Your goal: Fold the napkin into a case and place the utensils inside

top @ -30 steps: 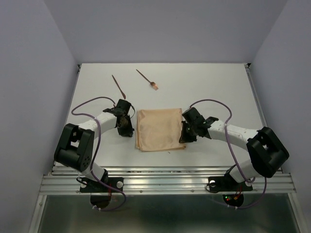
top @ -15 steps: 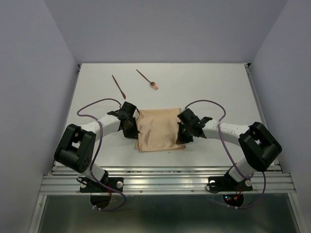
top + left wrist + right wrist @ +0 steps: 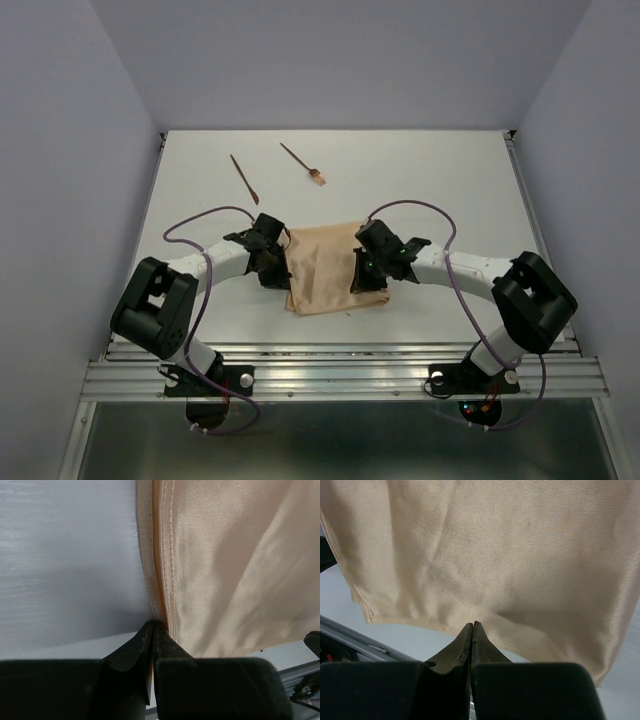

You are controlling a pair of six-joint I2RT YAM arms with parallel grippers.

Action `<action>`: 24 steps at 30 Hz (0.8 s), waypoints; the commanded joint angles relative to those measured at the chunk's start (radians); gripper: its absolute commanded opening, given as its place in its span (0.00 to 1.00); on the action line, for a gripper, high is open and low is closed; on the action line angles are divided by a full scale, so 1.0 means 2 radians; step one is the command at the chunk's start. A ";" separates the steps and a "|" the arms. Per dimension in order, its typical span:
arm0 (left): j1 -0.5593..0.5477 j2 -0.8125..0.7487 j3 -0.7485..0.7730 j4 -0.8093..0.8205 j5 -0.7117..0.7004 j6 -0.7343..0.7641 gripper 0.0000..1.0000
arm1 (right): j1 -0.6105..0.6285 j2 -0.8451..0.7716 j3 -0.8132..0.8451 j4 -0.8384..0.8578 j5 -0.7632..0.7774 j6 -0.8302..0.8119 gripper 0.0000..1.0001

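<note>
The tan napkin [image 3: 322, 270] lies folded at the table's middle, between my two grippers. My left gripper [image 3: 274, 268] is at its left edge. In the left wrist view the jaws [image 3: 152, 624] are shut on the stitched hem of the napkin [image 3: 225, 555]. My right gripper [image 3: 362, 276] is shut over the cloth, inward of the right edge, which lies free. The napkin [image 3: 495, 545] puckers at its tips [image 3: 472, 625]. The utensils lie far behind: a plain pointed stick [image 3: 244, 178] and a fork [image 3: 303, 164] with a paler head.
The white table [image 3: 450, 180] is bounded by grey walls on three sides. A metal rail [image 3: 340, 375] runs along the near edge by the arm bases. Purple cables loop over both arms. A tiny dark speck [image 3: 348, 314] lies just before the napkin.
Both grippers have moved inward toward each other. The left gripper has closed on the napkin's left edge. The right one has moved leftward over the cloth, without the right edge.
</note>
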 commanded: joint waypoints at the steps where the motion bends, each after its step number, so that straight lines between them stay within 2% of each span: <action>1: -0.005 -0.024 -0.014 -0.051 -0.036 -0.005 0.14 | 0.004 -0.007 0.013 -0.007 0.024 0.001 0.01; 3: -0.005 -0.043 -0.010 -0.067 -0.055 -0.012 0.16 | 0.004 -0.016 0.019 -0.025 0.078 0.003 0.01; 7: -0.010 -0.084 -0.006 -0.084 -0.052 -0.025 0.24 | -0.012 -0.044 0.045 -0.072 0.142 -0.012 0.11; 15: -0.046 -0.098 -0.024 -0.081 -0.007 -0.061 0.46 | -0.066 -0.069 0.049 -0.097 0.165 -0.043 0.20; 20: -0.058 -0.077 -0.030 -0.064 0.012 -0.066 0.47 | -0.088 -0.079 0.049 -0.103 0.163 -0.056 0.21; 24: -0.062 -0.056 -0.031 -0.059 0.018 -0.067 0.45 | -0.092 -0.082 0.053 -0.109 0.164 -0.063 0.21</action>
